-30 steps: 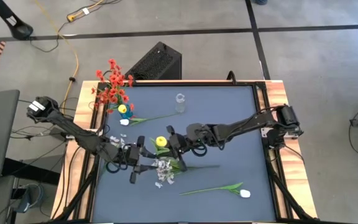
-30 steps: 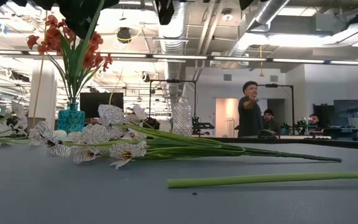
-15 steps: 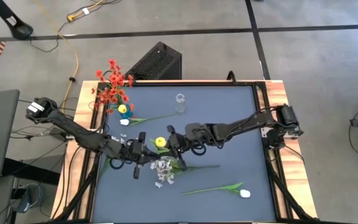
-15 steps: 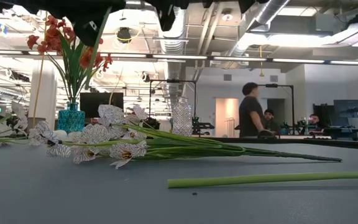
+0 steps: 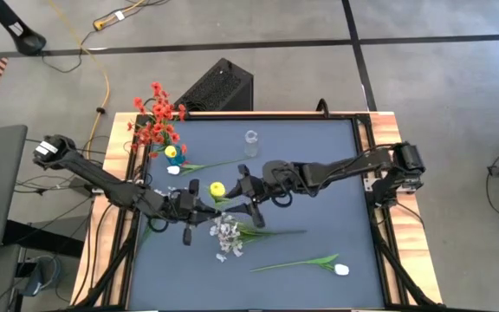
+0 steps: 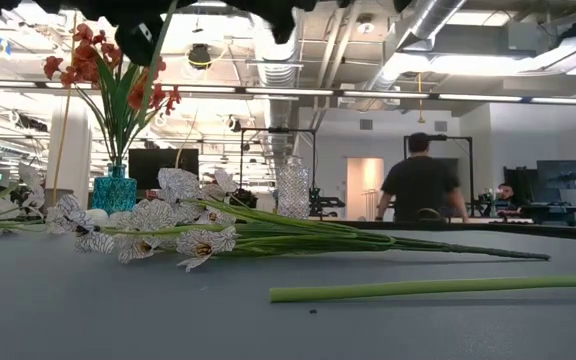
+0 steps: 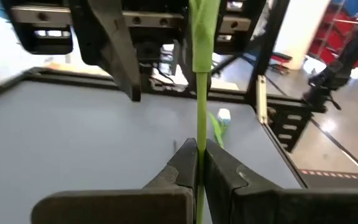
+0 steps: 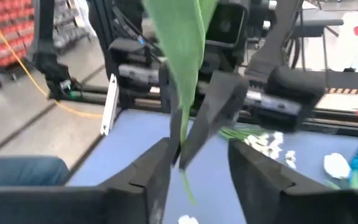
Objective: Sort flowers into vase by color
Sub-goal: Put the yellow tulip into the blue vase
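Observation:
A yellow tulip bud on a green stem hangs above the table's middle. My left gripper is shut on that stem. My right gripper stands open just to the right of it, its fingers on either side of the tulip's leaf and apart from it. Red flowers stand in a teal vase at the far left. A spray of white blossoms and a white tulip lie flat on the table. My left gripper pinches the yellow tulip's green stem between its two fingers, some way below the bud. The fingers come level from the table's left. The flower is lifted clear of the table.
A clear glass vase stands far of the middle. In the teal vase is also a yellow flower, and beside the vase is another white tulip lying flat. A person walks in the room beyond the table.
My left gripper has moved slightly toward the far edge and shut on the yellow tulip's stem. My right gripper has opened, let the stem go and drawn slightly toward the far edge. The bud has shifted a little toward the far left.

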Action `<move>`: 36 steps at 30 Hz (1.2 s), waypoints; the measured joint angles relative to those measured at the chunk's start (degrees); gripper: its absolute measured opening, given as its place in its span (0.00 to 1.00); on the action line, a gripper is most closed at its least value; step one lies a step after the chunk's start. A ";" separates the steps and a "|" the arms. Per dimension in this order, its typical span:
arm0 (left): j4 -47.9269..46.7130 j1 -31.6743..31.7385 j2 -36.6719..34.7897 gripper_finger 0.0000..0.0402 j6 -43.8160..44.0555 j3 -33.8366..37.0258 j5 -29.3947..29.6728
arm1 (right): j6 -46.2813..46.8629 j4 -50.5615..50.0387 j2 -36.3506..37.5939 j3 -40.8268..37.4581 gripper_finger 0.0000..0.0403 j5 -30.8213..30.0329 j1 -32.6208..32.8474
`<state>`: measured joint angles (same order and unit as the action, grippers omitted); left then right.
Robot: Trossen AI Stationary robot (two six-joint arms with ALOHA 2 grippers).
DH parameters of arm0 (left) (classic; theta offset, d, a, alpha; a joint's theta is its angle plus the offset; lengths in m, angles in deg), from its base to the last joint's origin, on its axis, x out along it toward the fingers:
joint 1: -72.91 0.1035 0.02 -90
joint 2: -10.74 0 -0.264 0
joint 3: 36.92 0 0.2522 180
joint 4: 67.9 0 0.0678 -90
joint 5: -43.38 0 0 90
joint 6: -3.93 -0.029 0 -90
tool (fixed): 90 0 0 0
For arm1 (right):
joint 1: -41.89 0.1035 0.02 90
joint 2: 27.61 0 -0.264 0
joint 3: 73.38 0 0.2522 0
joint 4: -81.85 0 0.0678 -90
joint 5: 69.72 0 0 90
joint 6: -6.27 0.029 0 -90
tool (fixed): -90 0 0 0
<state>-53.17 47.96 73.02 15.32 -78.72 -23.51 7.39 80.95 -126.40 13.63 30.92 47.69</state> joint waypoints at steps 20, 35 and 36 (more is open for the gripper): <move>-0.49 4.59 -2.82 0.00 -9.81 0.00 4.68 | -1.66 5.21 17.99 -20.35 0.49 -0.22 -4.59; -0.76 17.64 -8.17 0.00 -14.80 3.32 -15.41 | -2.85 7.91 29.52 -33.73 0.47 -0.44 -6.54; -1.16 18.07 -9.95 0.00 -14.24 3.76 -16.61 | -2.90 8.24 30.03 -34.51 0.47 -0.46 -7.13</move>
<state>-54.33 66.03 63.06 1.07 -74.95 -40.12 4.48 89.19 -96.37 -20.87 30.46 40.55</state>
